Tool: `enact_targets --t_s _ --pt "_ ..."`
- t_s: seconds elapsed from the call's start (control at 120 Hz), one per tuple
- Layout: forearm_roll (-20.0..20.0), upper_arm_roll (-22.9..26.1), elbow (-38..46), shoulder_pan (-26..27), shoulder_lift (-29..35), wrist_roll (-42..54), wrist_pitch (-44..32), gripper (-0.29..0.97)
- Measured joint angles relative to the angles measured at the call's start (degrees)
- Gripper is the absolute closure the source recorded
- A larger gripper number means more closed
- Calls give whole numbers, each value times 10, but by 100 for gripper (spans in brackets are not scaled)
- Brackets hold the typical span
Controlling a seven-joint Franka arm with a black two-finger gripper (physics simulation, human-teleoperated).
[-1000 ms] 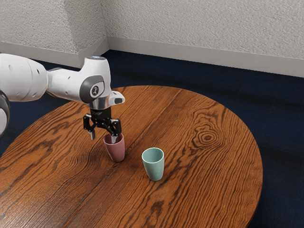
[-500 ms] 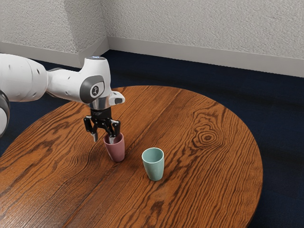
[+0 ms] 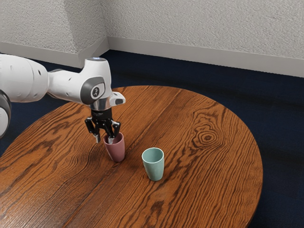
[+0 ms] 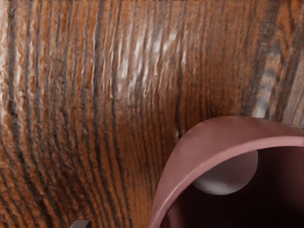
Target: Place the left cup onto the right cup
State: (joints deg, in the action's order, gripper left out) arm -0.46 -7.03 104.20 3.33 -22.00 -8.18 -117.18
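A pink cup stands upright on the round wooden table, on the exterior view's left of a teal cup, also upright; a small gap separates them. My gripper hangs over the pink cup's rim on the side away from the teal cup. One finger reaches inside the cup, the other stands outside its wall. In the wrist view the pink cup's rim curves just under the hand, and the outer fingertip stands apart from the wall. The gripper is open.
The table's edge curves round at the exterior view's right and far side, with dark blue carpet beyond. Bare wood lies around both cups.
The fingers have drawn closer together around the pink cup's wall. The hand has stayed in place over the rim and neither cup has moved.
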Motion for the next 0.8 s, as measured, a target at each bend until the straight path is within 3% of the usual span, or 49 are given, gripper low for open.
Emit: enact_targets --t_s 0.8 --pt "7 0 -1 5 -2 4 -6 57"
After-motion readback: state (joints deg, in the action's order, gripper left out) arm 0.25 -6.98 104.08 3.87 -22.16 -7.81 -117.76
